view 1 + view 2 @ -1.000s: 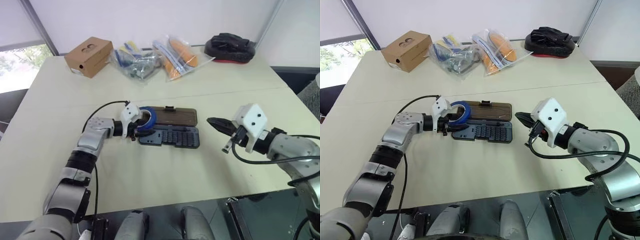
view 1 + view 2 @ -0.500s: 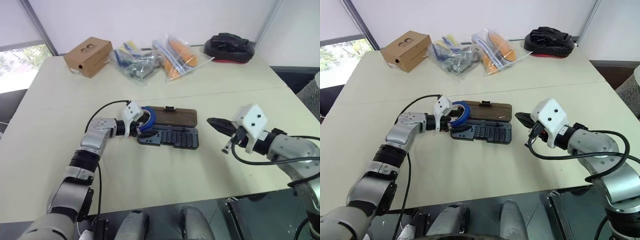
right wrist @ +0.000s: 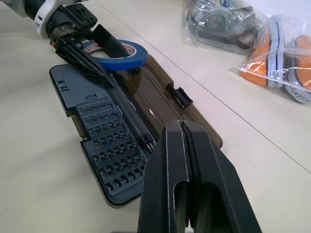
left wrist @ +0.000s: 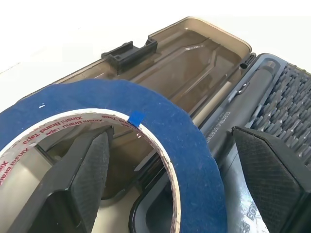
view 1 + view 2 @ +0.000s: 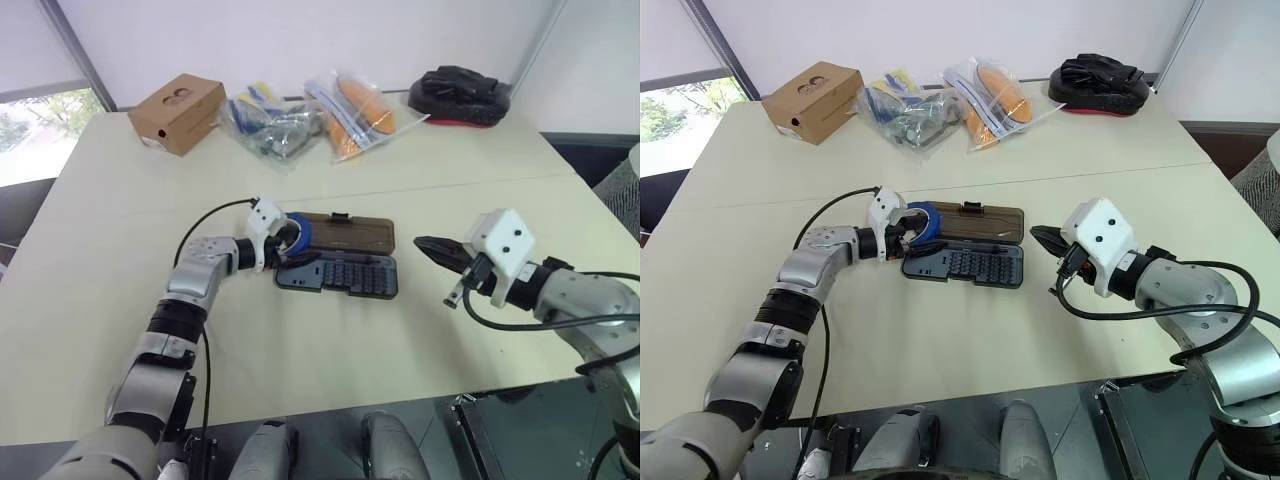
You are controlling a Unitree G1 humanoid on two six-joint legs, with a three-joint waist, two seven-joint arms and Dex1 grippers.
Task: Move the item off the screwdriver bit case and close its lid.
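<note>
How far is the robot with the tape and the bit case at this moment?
Done: nothing yet. In hand: the open left claw straddles the blue tape roll, one finger inside its core; the roll lies on the open lid. Left: move the roll off, close the lid.

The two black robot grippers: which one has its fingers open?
The left gripper, by the blue tape roll: one finger sits inside the ring, the other outside. The right gripper is pressed shut.

Bright, even daylight; soft shadows beneath right gripper (image 5: 432, 247). Glare whitens the table (image 4: 58, 29) beyond left gripper (image 4: 170, 165), whose near fingers blur.
</note>
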